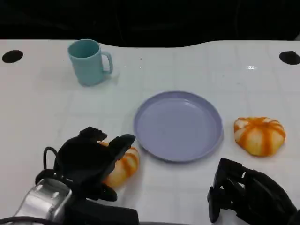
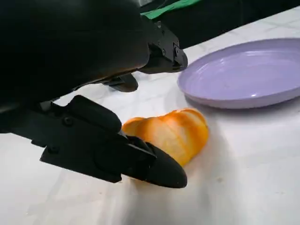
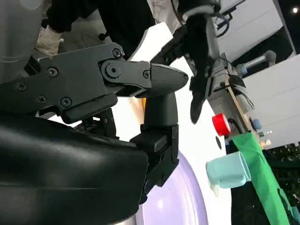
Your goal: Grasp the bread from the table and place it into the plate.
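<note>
An orange striped bread roll (image 1: 124,166) lies on the white table just left of the empty lilac plate (image 1: 178,124). My left hand (image 1: 91,157) is over this roll, fingers spread above it. In the left wrist view the roll (image 2: 171,133) sits on the table between the thumb below and the fingers above, the thumb tip close against it, with the plate (image 2: 243,75) just beyond. A second, rounder striped bread (image 1: 260,135) lies right of the plate. My right hand (image 1: 248,197) stays low at the near right edge, holding nothing, fingers nearly closed.
A teal mug (image 1: 88,61) stands at the back left, also seen as the mug (image 3: 228,171) in the right wrist view. Two black holes (image 1: 12,56) mark the table's far corners. Bare white table lies between the plate and the mug.
</note>
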Robot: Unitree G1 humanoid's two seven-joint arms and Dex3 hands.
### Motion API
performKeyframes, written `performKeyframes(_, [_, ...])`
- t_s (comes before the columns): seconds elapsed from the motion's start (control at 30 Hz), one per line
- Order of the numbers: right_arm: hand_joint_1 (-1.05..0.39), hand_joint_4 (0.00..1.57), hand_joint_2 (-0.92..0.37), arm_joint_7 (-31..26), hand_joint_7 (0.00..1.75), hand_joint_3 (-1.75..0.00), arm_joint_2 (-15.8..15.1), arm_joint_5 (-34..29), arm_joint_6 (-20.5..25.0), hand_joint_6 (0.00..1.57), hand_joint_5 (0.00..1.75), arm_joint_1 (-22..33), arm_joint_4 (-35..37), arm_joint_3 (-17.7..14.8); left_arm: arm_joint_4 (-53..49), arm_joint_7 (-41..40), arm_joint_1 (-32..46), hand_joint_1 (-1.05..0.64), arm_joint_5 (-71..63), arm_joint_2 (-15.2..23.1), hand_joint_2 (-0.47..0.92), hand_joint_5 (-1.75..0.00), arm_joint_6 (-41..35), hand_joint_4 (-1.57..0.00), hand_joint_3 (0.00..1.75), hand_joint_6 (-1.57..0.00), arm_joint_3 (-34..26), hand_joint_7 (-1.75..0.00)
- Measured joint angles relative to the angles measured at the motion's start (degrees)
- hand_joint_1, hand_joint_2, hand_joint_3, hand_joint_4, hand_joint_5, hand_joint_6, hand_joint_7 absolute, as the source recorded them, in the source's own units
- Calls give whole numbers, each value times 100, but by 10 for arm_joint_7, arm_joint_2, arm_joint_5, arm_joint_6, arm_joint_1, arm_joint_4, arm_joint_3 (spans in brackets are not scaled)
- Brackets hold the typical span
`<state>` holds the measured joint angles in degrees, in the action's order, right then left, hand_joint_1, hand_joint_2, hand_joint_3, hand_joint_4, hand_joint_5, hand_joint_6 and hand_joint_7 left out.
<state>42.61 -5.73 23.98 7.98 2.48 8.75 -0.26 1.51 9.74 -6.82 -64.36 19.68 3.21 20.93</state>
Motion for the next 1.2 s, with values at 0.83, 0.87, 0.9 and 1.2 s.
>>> performKeyframes(0.83, [-52,58,-92,2,161,-45,-1,0,0,42,175,0,1,0,-226,-114,-101,-40,56,-25,86,-115,-26,-47,2,-58,73,-4])
performKeyframes(0.87, [-52,58,-92,2,161,-45,-1,0,0,42,175,0,0,0,-237,-130,-103,-39,60,-24,86,-121,-18,-48,2,-60,74,-4])
performKeyframes(0.9, [-52,58,-92,2,161,-45,-1,1,0,42,175,0,0,0,-248,-146,-106,-38,62,-23,90,-140,-9,-57,5,-77,77,-9])
performKeyframes(1.2, [-52,58,-92,6,161,-43,-2,3,0,42,175,1,0,-1,-362,-260,-159,-37,75,-14,92,-166,61,-84,33,-120,106,-18])
